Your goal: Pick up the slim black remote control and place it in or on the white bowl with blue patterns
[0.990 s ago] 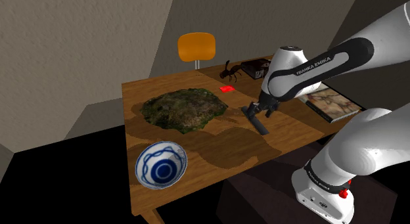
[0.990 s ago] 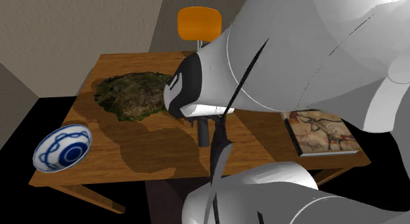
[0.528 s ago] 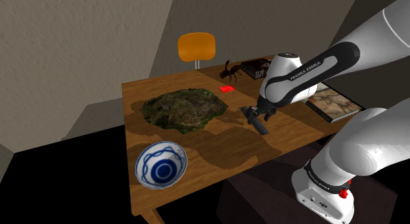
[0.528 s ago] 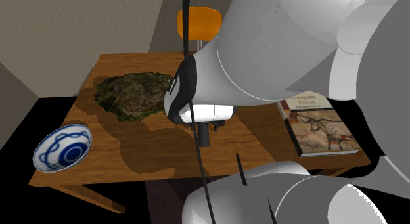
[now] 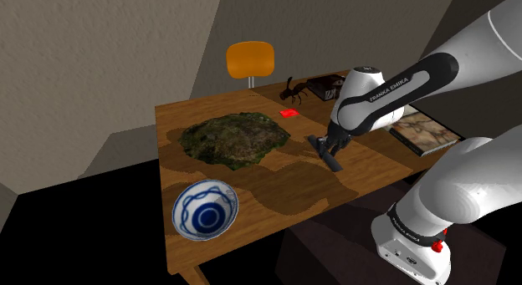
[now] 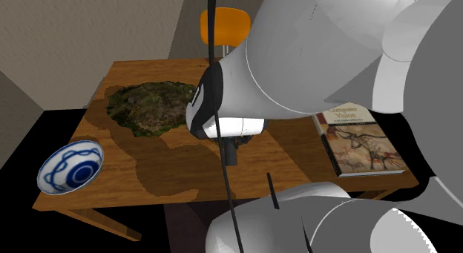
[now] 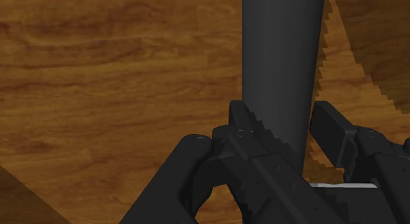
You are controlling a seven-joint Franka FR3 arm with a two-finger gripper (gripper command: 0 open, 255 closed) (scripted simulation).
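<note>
1. Mostly, the arm [image 6: 297, 81] is hiding the remote [image 6: 231, 156] in the second exterior view, with one end poking out.
2. The gripper [image 7: 284, 117] is straddling the remote, fingers spread.
3. The remote is lying on the table [image 5: 251, 185], well apart from the bowl [image 5: 181, 210].
4. The bowl is showing its bare blue-patterned inside.

Between the hand [image 5: 326, 146] and the bowl [image 5: 204, 213] runs a wide strip of bare desk [image 5: 284, 190] along the near edge, so that's the open lane. The lumpy green mossy mat [image 5: 236, 138] lies just on the far side of that strip, low but bumpy. To the shoulder view's right of the hand a book [image 5: 425, 131] lies flat. The far edge is the crowded bit: small red card [image 5: 289, 113], insect figure [image 5: 294, 91], dark box [image 5: 322, 87], and an orange chair [image 5: 250, 58] behind
</note>
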